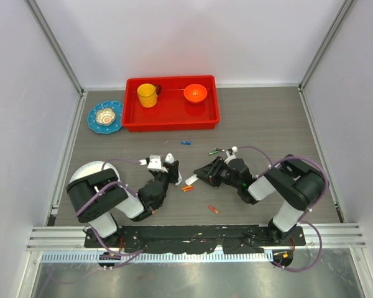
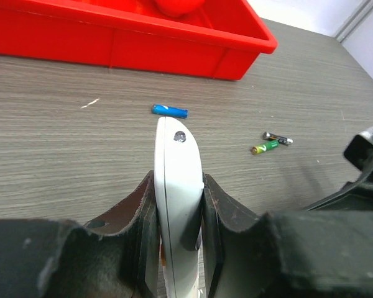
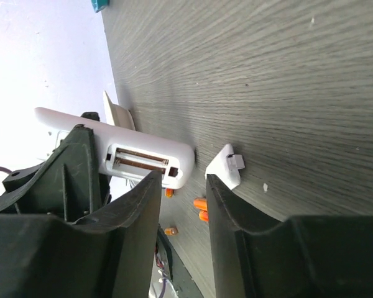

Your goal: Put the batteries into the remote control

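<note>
Grey wood-grain tabletop point(image 1: 267, 124) lies open up to the red plastic tray point(image 1: 171, 123); a slim blue battery point(image 1: 185, 143) lies midway.

We look out past our right gripper point(image 3: 181, 186), its two dark fingers point(image 3: 130, 230) standing apart with nothing between them. Just beyond, the white remote point(image 3: 146, 158) is clamped in the left gripper point(image 3: 86, 152), its battery bay uncovered. The small white cover point(image 3: 225, 164) lies on the grey table point(image 3: 267, 74) just beside the remote's end, with orange batteries point(image 3: 200, 203) near it
</note>
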`<action>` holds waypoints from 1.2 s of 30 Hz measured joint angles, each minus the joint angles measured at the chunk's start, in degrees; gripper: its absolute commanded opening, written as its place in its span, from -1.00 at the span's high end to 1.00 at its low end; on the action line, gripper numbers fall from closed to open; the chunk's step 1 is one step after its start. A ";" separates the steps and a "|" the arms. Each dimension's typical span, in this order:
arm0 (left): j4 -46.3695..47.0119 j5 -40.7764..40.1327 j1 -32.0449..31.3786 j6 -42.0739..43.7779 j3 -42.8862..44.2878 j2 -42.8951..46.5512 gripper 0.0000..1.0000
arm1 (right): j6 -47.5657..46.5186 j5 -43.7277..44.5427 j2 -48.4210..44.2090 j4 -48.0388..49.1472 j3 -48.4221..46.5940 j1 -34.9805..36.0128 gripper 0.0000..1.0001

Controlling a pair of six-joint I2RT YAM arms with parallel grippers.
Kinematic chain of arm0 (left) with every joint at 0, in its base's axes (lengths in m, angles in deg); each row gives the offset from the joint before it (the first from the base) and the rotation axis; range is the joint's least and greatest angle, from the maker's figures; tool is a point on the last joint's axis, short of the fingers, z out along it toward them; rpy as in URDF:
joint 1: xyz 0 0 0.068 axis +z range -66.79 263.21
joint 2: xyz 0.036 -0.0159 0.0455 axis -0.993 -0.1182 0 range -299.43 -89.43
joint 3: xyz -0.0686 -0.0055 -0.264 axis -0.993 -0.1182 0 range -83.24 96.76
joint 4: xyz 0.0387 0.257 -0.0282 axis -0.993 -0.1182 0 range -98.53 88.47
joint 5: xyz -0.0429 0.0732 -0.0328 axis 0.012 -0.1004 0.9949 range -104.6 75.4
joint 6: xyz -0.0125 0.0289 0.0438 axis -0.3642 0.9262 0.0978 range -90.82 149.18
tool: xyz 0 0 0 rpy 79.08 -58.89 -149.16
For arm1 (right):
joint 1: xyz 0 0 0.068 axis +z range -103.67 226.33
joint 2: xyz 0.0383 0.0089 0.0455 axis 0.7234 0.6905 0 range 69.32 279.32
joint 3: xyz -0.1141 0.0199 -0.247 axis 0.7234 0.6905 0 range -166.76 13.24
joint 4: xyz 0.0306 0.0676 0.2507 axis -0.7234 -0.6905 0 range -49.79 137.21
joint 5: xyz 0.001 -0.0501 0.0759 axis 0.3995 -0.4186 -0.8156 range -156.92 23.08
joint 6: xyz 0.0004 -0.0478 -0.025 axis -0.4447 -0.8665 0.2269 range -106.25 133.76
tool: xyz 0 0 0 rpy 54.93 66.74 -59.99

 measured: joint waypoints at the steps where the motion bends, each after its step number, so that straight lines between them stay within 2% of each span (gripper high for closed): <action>1: -0.07 -0.31 0.00 0.61 -0.07 0.20 1.00 | -0.79 0.00 -1.36 -1.27 0.07 -0.35 0.05; 4: -0.26 -1.92 0.00 2.60 -0.15 0.70 1.00 | -2.93 0.04 -6.43 -5.66 0.11 -1.46 -0.09; 9: -1.99 -4.50 0.42 6.27 -0.17 2.40 1.00 | -9.64 0.57 -18.32 -17.94 -2.78 -3.93 -0.16; 14: -5.53 -5.07 0.96 8.07 0.04 8.76 1.00 | -21.57 4.52 -29.29 -36.39 -12.39 -5.25 -0.17; 15: -7.30 -4.96 1.07 7.39 0.52 11.52 1.00 | -25.49 6.21 -31.67 -41.51 -15.65 -5.29 -0.17; 18: -20.96 -1.66 2.71 1.88 6.34 21.92 1.00 | -33.14 10.80 -35.39 -50.01 -22.62 -5.33 -0.15; 21: -33.31 8.20 8.55 -9.29 12.59 31.26 1.00 | -38.80 15.52 -37.27 -55.95 -26.45 -5.33 -0.15; 25: -42.45 21.62 17.14 -20.87 13.07 37.11 1.00 | -42.32 21.42 -37.70 -62.97 -25.79 -5.33 -0.15; 27: -45.88 27.74 19.39 -24.72 12.13 38.51 1.00 | -43.47 23.76 -37.70 -66.01 -24.70 -5.33 -0.14; 36: -47.17 50.64 23.87 -34.05 4.33 46.75 1.00 | -47.06 25.49 -36.15 -71.63 -23.54 -5.33 -0.11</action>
